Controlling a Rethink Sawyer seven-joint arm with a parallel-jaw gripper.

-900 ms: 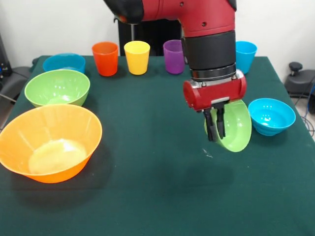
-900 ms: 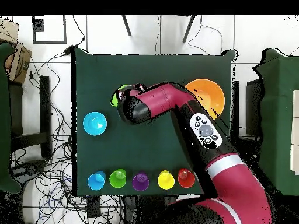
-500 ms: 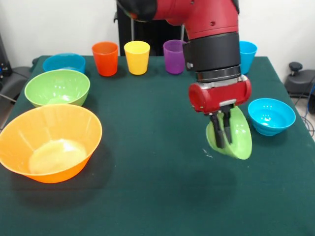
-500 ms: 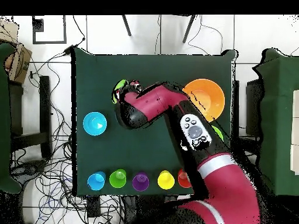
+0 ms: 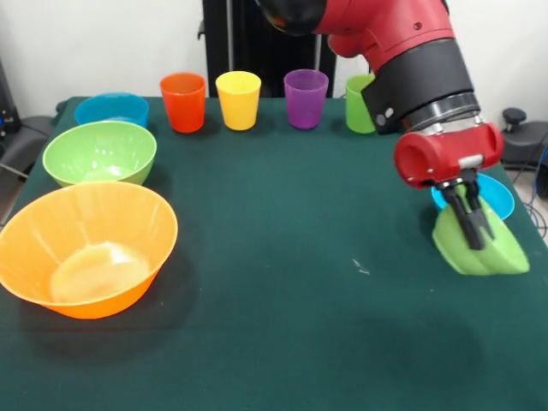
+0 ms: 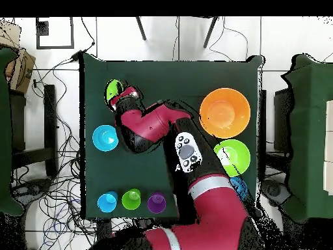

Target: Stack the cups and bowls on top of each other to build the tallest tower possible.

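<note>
My gripper [image 5: 472,224] is shut on the rim of the small green bowl [image 5: 481,250], which hangs tipped with its mouth turned down, low over the table's right side. In the overhead view this bowl [image 6: 112,90] shows beyond the arm's end. Just behind it sits the small blue bowl [image 5: 499,193], partly hidden. Orange [image 5: 183,101], yellow [image 5: 238,99], purple [image 5: 306,98] and green [image 5: 359,104] cups stand upright in a row at the back. The light blue cup [image 6: 107,201] shows only from overhead. No tower is in view.
The large orange bowl [image 5: 86,248] sits at the front left, with the medium green bowl [image 5: 99,151] and the medium blue bowl [image 5: 111,109] behind it. The table's right edge [image 5: 522,282] is close to the held bowl.
The gripper has carried the small green bowl to the right in the front view, toward the blue bowl and the table edge. The bowl has tipped further over. The green cup now shows.
</note>
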